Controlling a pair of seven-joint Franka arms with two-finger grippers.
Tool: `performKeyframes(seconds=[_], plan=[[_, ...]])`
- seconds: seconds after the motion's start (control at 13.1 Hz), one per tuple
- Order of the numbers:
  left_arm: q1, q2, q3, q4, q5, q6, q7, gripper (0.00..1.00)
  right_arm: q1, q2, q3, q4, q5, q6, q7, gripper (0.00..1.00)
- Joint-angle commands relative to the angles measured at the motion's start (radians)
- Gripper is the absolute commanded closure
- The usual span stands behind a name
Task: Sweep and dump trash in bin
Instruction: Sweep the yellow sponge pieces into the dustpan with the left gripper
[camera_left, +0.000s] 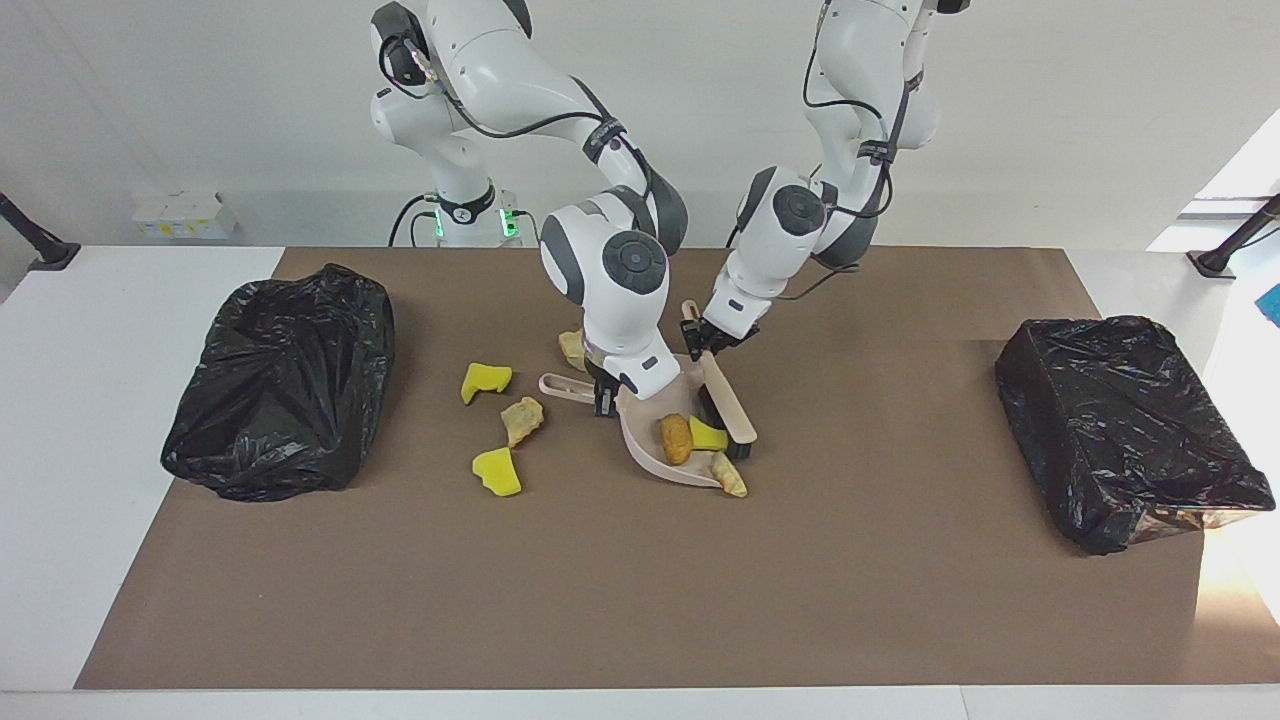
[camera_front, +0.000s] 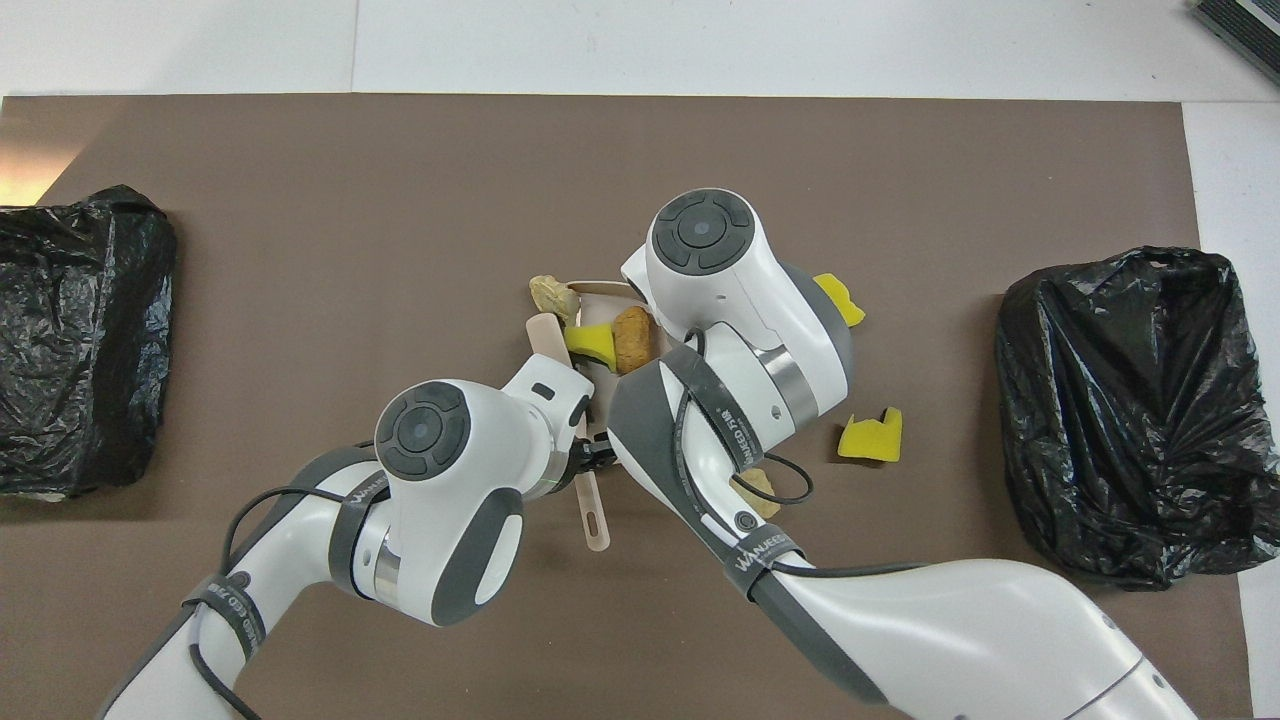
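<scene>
My right gripper (camera_left: 603, 392) is shut on the handle of the beige dustpan (camera_left: 645, 445), which lies flat on the mat. In the pan sit an orange-brown trash piece (camera_left: 676, 438) (camera_front: 631, 338) and a yellow sponge (camera_left: 708, 434) (camera_front: 590, 340). My left gripper (camera_left: 700, 340) is shut on the brush (camera_left: 728, 408) (camera_front: 545, 335), whose bristles rest against the sponge at the pan's open side. A tan lump (camera_left: 729, 474) touches the pan's lip. Two yellow chunks (camera_left: 485, 380) (camera_left: 497, 471) and a tan lump (camera_left: 522, 418) lie beside the pan toward the right arm's end. Another tan lump (camera_left: 572, 348) lies nearer to the robots.
A black-bagged bin (camera_left: 285, 375) (camera_front: 1130, 410) stands at the right arm's end of the brown mat (camera_left: 640, 600). A second black-bagged bin (camera_left: 1120, 425) (camera_front: 80, 330) stands at the left arm's end. In the overhead view the right arm covers most of the pan.
</scene>
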Motion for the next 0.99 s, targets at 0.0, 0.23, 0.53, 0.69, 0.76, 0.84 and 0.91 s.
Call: performKeyframes(seconds=[0.0,0.23,0.53,0.69,0.76,0.84,0.91], plan=[[0.009,0.008,0.017,0.115,-0.004,-0.165,0.023,1.0,-0.015,-0.014,0.009,-0.018,0.018,0.011,0.0,1.0],[0.086,0.028,0.019,0.14,0.006,-0.192,0.11,1.0,-0.015,-0.013,0.009,-0.018,0.018,0.011,0.0,1.0],[0.221,0.045,0.019,0.147,0.056,-0.195,0.248,1.0,-0.016,-0.013,0.009,-0.018,0.018,0.014,-0.001,1.0],[0.265,0.086,0.019,0.191,0.084,-0.197,0.251,1.0,-0.019,-0.013,0.009,-0.018,0.018,0.014,0.0,1.0],[0.261,0.121,0.019,0.218,0.102,-0.203,0.254,1.0,-0.019,-0.013,0.009,-0.018,0.018,0.016,0.0,1.0],[0.25,0.141,0.017,0.218,0.122,-0.194,0.276,1.0,-0.019,-0.013,0.009,-0.018,0.018,0.016,0.0,1.0],[0.235,0.147,0.016,0.212,0.122,-0.19,0.308,1.0,-0.019,-0.013,0.009,-0.018,0.018,0.014,0.0,1.0]])
